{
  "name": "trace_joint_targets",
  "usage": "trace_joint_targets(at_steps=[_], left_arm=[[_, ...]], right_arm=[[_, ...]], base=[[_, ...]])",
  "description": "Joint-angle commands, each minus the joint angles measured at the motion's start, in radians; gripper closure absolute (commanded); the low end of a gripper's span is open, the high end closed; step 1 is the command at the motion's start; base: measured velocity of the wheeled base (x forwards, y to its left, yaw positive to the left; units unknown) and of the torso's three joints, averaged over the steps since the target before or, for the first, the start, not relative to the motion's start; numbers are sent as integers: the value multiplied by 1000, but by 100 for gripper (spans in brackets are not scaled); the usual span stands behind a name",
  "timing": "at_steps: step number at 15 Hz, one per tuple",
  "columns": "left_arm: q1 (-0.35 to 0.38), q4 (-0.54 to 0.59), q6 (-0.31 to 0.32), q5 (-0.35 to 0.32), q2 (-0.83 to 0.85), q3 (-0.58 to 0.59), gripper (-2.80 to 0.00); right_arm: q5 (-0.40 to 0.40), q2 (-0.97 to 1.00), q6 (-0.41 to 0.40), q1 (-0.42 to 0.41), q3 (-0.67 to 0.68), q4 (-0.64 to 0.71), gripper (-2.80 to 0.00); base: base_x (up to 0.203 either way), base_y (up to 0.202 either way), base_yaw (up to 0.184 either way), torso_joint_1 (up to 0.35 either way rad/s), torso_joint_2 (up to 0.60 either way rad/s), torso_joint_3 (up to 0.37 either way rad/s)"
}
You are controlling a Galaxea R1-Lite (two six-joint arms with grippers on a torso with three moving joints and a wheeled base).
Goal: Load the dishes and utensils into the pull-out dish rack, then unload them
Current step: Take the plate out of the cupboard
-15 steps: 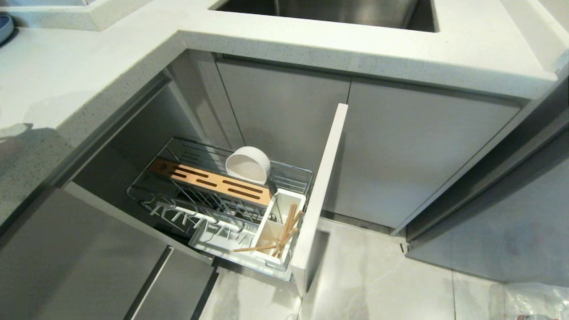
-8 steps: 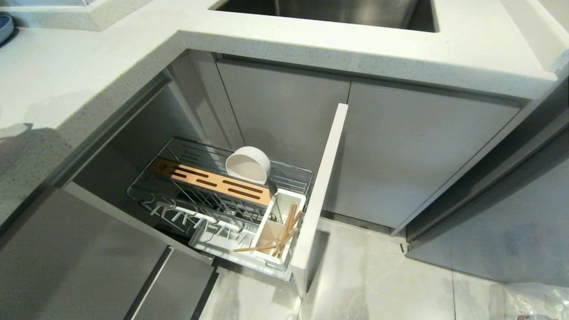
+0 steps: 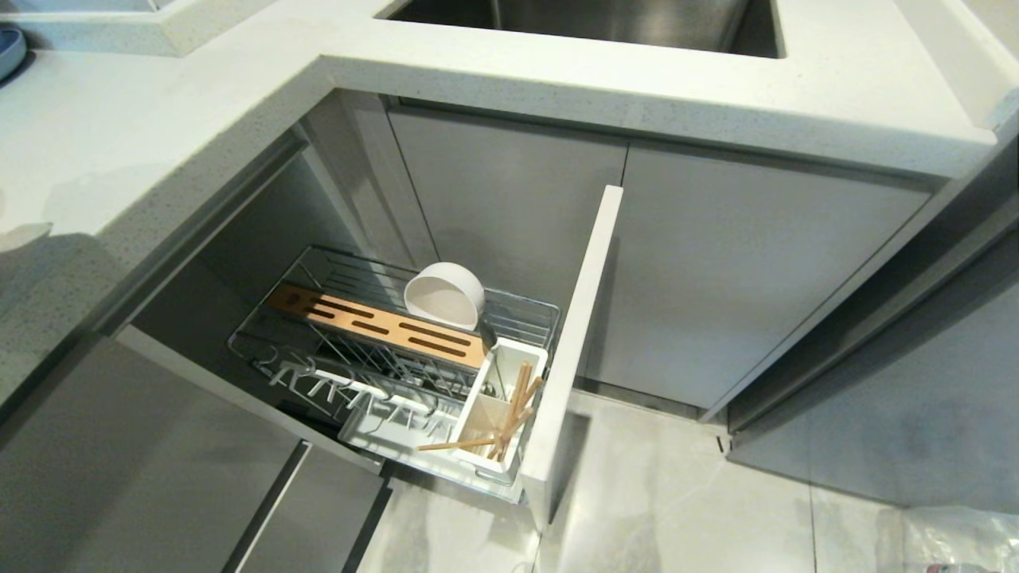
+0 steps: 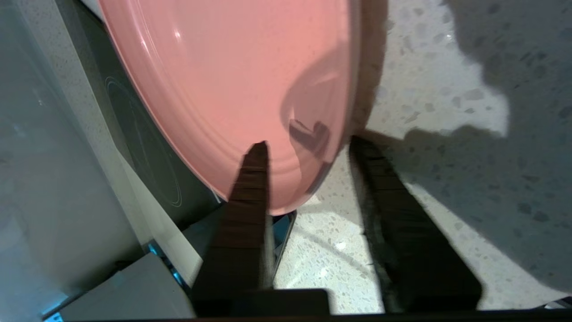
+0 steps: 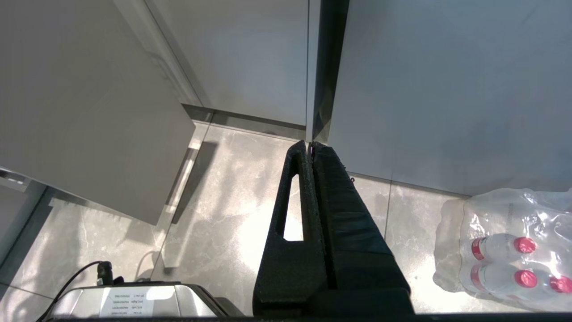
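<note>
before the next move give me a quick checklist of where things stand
1. Rack pulled out: ok.
2. Bowl in the rack, on its side: ok.
3. Chopsticks in the cup: ok.
4. Spoon in the rack: cannot tell.
5. Left gripper jaws apart around the pink plate's rim on the counter: ok.
6. Right gripper shut, parked over the floor: ok.

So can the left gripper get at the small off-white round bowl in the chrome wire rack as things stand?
Probably not directly. The left gripper sits open around a pink plate's rim up on the speckled countertop, outside the head view. The bowl stands uncovered in the rack, so nothing blocks it there.
</note>
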Motion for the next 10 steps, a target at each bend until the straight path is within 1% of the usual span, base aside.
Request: trace_joint_targets(at_steps=[1,2,5,6,8,9,10], left_arm=[[-1,9,-6,0,0,1,-280],[-3,-1,-11,0,-1,1,-280],[-10,-80,-9,1,-15,1,-280],[-21,-115,-11,0,-30,1,-280],[-37,-143,-19,-2,-47,3,-280],[-63,-168,-25,-3,-75,4,0],[-85,-189,-27,-3,-103,6,0]], right_arm=[[0,0,1,0,2,0,0],[0,0,1,0,2,0,0],[0,0,1,0,2,0,0],[0,0,1,0,2,0,0],[0,0,1,0,2,0,0],[0,0,1,0,2,0,0],[0,0,1,0,2,0,0]], base=[[0,0,0,0,0,0],[0,0,0,0,0,0],[0,0,0,0,0,0],[0,0,0,0,0,0],[0,0,0,0,0,0],[0,0,0,0,0,0],[0,0,0,0,0,0]])
